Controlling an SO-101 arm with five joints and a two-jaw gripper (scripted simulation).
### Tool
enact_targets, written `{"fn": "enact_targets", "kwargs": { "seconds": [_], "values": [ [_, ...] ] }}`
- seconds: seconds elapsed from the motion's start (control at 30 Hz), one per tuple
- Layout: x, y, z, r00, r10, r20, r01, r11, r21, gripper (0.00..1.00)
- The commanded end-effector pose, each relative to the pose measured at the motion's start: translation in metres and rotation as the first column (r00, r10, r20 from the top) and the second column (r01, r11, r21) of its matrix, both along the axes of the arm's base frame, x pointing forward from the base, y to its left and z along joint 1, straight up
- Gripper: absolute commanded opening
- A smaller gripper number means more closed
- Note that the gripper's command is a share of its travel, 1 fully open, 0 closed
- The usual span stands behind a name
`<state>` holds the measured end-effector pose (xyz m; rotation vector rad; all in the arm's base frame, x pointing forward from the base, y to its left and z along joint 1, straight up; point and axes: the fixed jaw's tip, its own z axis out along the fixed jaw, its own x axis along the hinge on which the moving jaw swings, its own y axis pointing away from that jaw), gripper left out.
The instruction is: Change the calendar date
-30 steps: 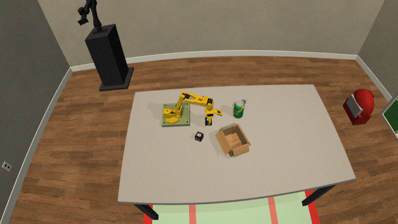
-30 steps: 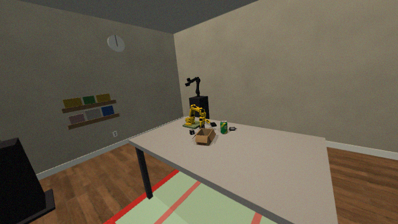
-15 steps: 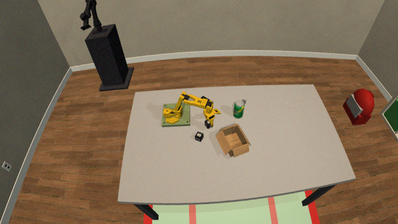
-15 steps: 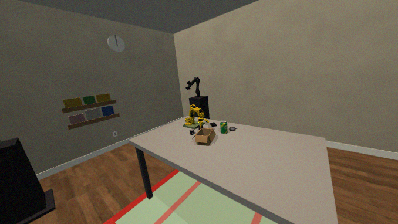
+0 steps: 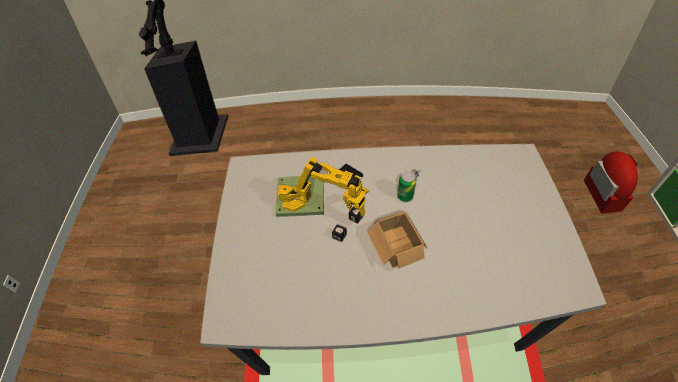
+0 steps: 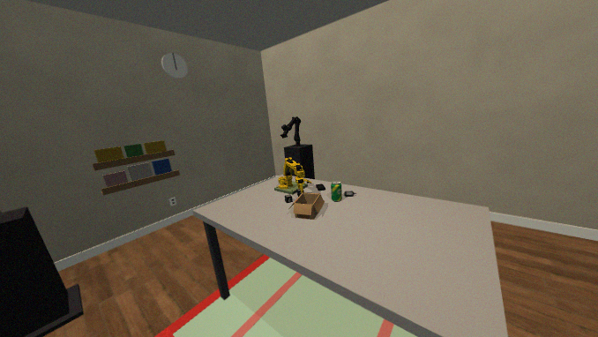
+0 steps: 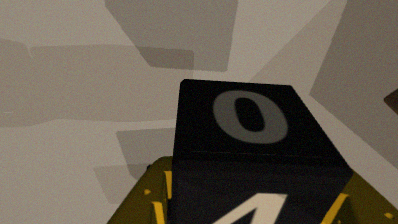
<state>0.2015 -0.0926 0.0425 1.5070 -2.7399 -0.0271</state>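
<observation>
The yellow arm (image 5: 330,175) is reaching out from its green base plate (image 5: 316,210) over the grey desk (image 5: 475,280), with its gripper (image 5: 356,209) pointing down and its jaws closing on a black cube (image 7: 250,150). In the top view that held cube (image 5: 355,215) is sitting at the tip of the gripper, just beside the base plate's corner; whether it is touching the desk or hanging just above it cannot be told. In the wrist view the cube is filling the lower middle of the picture. One face is carrying a grey 0 and seen at a slant, and the face turned to the camera is showing the top of a pale 4. The cube has equal sides, so no long axis is showing.

A second black cube (image 5: 339,232) is lying on the desk near the held one, a pale digit on its upper face, too small to read. An open cardboard box (image 5: 397,239) is standing just beyond it, turned at an angle to the desk's edges. A green can (image 5: 407,186) is standing upright behind the box.
</observation>
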Motion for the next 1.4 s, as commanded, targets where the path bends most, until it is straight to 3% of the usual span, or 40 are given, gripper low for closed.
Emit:
{"fn": "enact_targets", "kwargs": {
  "seconds": [0.0, 0.47, 1.37],
  "values": [
    [0.000, -0.007, -0.002, 0.995, 0.096, 0.004, -0.096, 0.995, 0.002, 0.00],
    [-0.003, -0.013, -0.003, 0.973, 0.231, 0.006, -0.231, 0.973, 0.005, 0.00],
    [-0.002, -0.018, -0.004, 0.975, 0.223, 0.024, -0.223, 0.975, -0.011, 0.00]
  ]
}}
